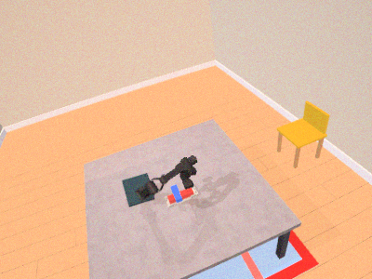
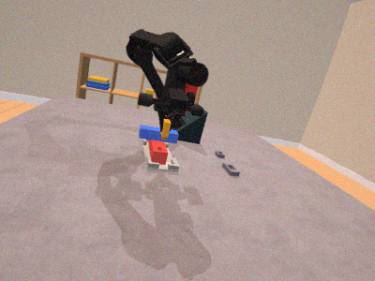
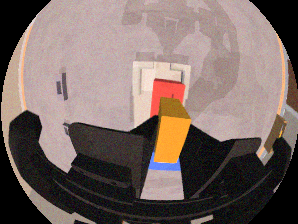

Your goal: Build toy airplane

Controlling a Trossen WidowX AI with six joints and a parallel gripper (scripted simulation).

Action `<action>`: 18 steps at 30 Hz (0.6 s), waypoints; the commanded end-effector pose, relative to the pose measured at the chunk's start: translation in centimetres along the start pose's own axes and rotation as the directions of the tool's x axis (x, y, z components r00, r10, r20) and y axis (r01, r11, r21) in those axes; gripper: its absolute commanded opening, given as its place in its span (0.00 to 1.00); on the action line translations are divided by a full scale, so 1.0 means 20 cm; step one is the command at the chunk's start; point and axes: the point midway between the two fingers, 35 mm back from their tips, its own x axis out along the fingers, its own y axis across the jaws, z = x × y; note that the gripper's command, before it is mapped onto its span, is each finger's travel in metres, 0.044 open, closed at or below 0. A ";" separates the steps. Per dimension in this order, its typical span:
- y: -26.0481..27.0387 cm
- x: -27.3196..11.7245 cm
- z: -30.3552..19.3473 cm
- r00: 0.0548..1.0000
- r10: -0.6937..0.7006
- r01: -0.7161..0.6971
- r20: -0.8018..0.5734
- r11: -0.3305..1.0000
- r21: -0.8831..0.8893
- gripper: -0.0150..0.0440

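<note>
Wrist view: the end effector (image 3: 169, 142) (image 2: 168, 123) is closed on the yellow fin (image 3: 172, 137) (image 2: 166, 129), twelve o'clock of which lies the red fuselage (image 3: 168, 90) (image 2: 157, 153) (image 1: 187, 194), apparently cradled; the blue wing (image 3: 165, 165) (image 2: 150, 133) (image 1: 176, 193) seems fitted, leaving fin insertion and release.

The wing (image 1: 177, 193) (image 2: 158, 134) (image 3: 165, 165) is blue, the fuselage (image 1: 187, 194) (image 2: 158, 153) (image 3: 169, 91) red, the fin (image 2: 166, 128) (image 3: 172, 139) yellow-orange, the surface (image 1: 126, 242) (image 2: 291, 225) (image 3: 95, 45) mottled grey.

One toy airplane fuselage (image 1: 187, 195) (image 2: 158, 153) (image 3: 167, 92) is lying in one cradle (image 1: 168, 204) (image 2: 153, 167) (image 3: 142, 95), with one wing (image 1: 176, 193) (image 2: 151, 133) (image 3: 165, 165) crossing it. One tail fin (image 2: 166, 129) (image 3: 172, 137) is showing. Toward four o'clock in the exterior view, two small dark fixtures (image 2: 231, 170) (image 3: 64, 86) are sitting on one surface (image 1: 126, 242) (image 2: 281, 225) (image 3: 95, 45). One yellow chair (image 1: 302, 132) is standing at three o'clock in the top view.
</note>
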 end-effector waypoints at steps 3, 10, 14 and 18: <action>-0.02 -0.01 0.00 1.000 -0.004 0.004 0.007 1.000 -0.007 0.37; -0.02 -0.01 0.00 1.000 -0.004 0.004 0.007 1.000 -0.007 0.37; -0.02 -0.01 0.00 1.000 -0.004 0.004 0.007 1.000 -0.007 0.37; -0.02 -0.01 0.00 1.000 -0.004 0.004 0.007 1.000 -0.007 0.37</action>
